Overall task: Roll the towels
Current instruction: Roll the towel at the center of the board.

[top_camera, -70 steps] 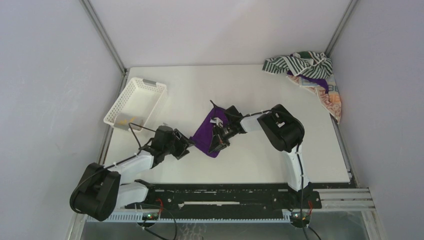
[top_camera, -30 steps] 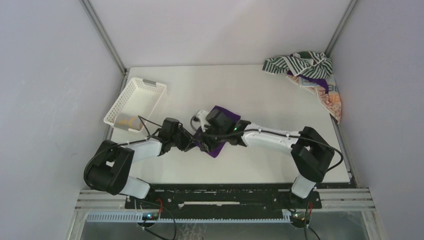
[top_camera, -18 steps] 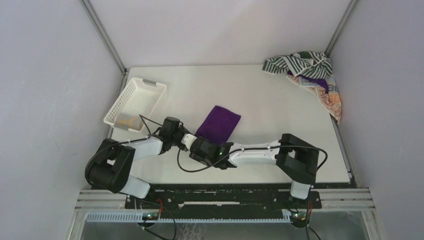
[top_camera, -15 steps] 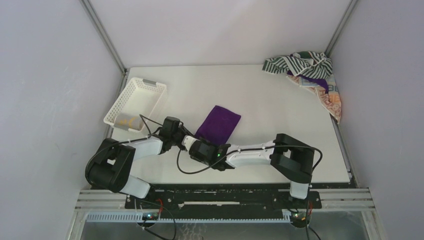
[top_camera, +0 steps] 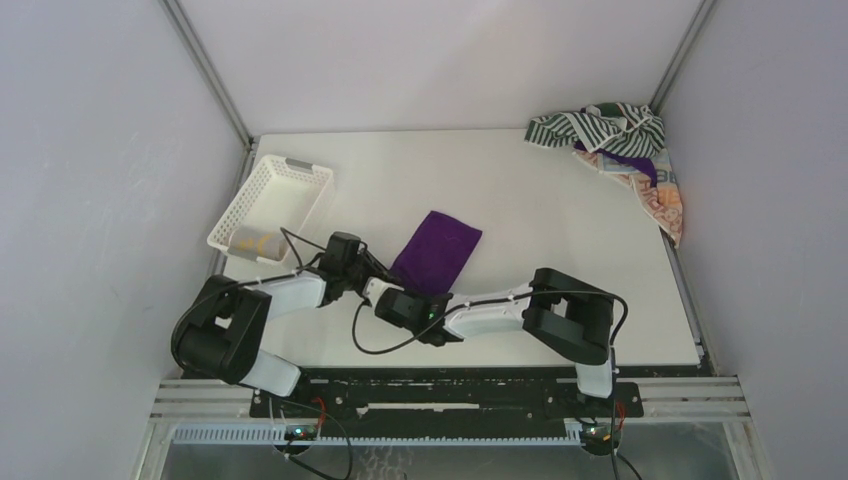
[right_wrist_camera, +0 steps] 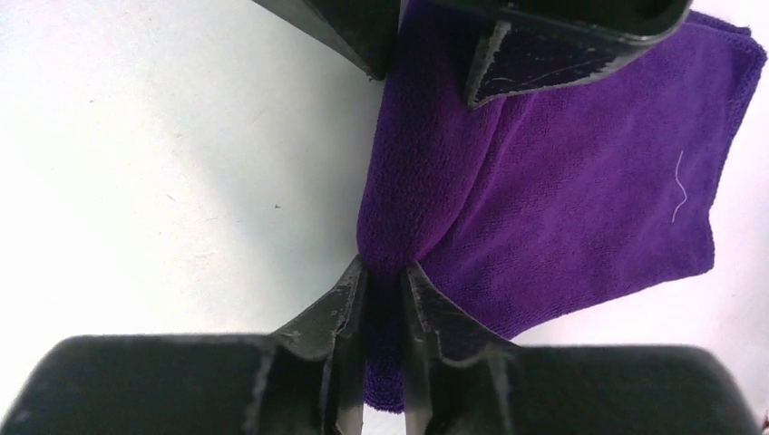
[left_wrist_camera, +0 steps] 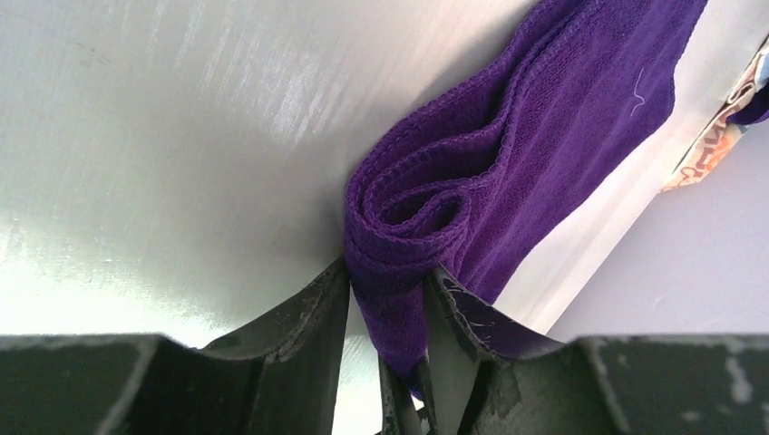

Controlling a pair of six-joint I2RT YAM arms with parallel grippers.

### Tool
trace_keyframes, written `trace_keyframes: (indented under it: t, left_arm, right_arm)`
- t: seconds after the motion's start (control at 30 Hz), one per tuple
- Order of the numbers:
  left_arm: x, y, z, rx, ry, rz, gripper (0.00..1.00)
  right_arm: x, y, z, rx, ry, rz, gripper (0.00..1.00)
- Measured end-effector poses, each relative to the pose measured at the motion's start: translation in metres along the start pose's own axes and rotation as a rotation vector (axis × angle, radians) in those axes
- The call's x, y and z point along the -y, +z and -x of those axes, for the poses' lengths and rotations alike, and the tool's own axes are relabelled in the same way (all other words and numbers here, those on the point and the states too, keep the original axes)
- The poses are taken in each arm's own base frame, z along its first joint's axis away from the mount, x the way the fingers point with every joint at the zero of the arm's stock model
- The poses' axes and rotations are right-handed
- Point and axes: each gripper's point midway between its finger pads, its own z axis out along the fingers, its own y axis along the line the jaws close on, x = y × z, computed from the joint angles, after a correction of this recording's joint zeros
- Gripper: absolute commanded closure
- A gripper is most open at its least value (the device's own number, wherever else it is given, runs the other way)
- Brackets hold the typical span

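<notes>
Purple towel [top_camera: 437,252] lies flat mid-table [top_camera: 560,210], its near end curled into a small roll. The left gripper [left_wrist_camera: 387,304] and right gripper [right_wrist_camera: 384,288] face each other, each with narrow jaws pinching that rolled end.

white lattice basket [top_camera: 237,200] | left side of table [top_camera: 520,190] | white tabletop

Basket [top_camera: 312,203] sits left of the towel [top_camera: 440,248], heap [top_camera: 610,132] far right.

Purple towel [top_camera: 437,250]; striped towel [top_camera: 600,125] green-white (patterned towel [top_camera: 665,205] seemingly orange-beige).
</notes>
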Motion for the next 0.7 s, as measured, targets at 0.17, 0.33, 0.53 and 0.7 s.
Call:
trace_keyframes:
  t: [0.17,0.33,0.53,0.7]
  left_arm:
    - [0.003,-0.005,-0.002,-0.016,0.008,0.007,0.45]
    - [-0.008,-0.02,-0.002,0.0,0.02,0.066,0.39]
    - [-0.014,-0.041,0.012,0.068,0.007,0.088,0.36]
    - [0.003,-0.053,0.018,0.113,0.025,0.012,0.35]
  right_arm:
    - [0.004,0.005,-0.001,-0.016,0.106,0.126,1.0]
    - [0.014,0.009,0.003,-0.033,0.337,0.378,1.0]
    - [0.019,0.011,0.006,-0.07,0.644,0.742,1.0]
    - [0.021,0.011,0.007,-0.099,0.912,1.046,1.0]
